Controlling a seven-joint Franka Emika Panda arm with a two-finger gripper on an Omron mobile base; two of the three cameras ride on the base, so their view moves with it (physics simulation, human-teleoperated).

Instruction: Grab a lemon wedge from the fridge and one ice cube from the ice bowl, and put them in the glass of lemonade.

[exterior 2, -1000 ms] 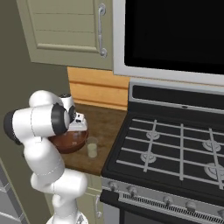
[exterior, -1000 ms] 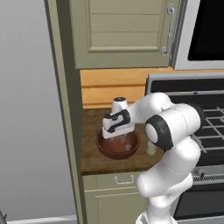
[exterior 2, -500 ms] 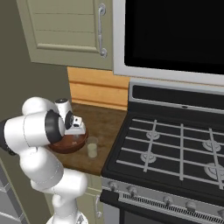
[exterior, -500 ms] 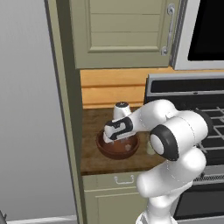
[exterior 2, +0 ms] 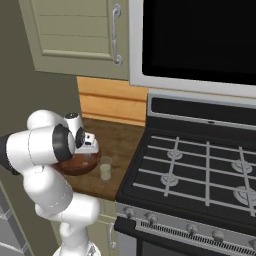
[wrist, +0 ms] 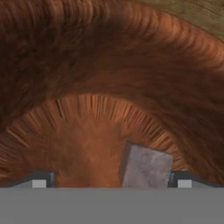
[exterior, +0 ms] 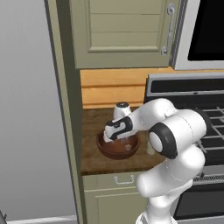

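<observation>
Ice cube (wrist: 146,168) lying on the floor of the ice bowl (wrist: 109,65), pale grey-white, resting near the middle of the reddish-brown wood, inside the ring where the ribbed wall begins to climb. Between the two dark fingertips (wrist: 180,178), much nearer one than the other, not yet pinched. Gripper (wrist: 111,180) lowered deep into the bowl, jaws spread wide, nothing held; probably set this way so the fingers can straddle the cube before closing, though the cube sits off-centre and may call for a small sideways correction first.

Bowl itself shallow and wide, standing on the wooden counter (exterior: 94,159) between the tall grey panel at the left and the stove (exterior 2: 200,170) at the right. In the left base view the gripper (exterior: 117,136) dips over the bowl (exterior: 118,148), a pale speck visible on its floor beside the hand. In the right base view the hand (exterior 2: 88,148) hangs over the bowl (exterior 2: 80,165) as well.

Glass of lemonade (exterior 2: 105,169) just beside the bowl, toward the stove, upright, pale liquid inside; likely placed close so the carry stays short. Whether a lemon wedge is already in the glass: too small to tell. Ice step judged under way, grasp not yet made.
</observation>
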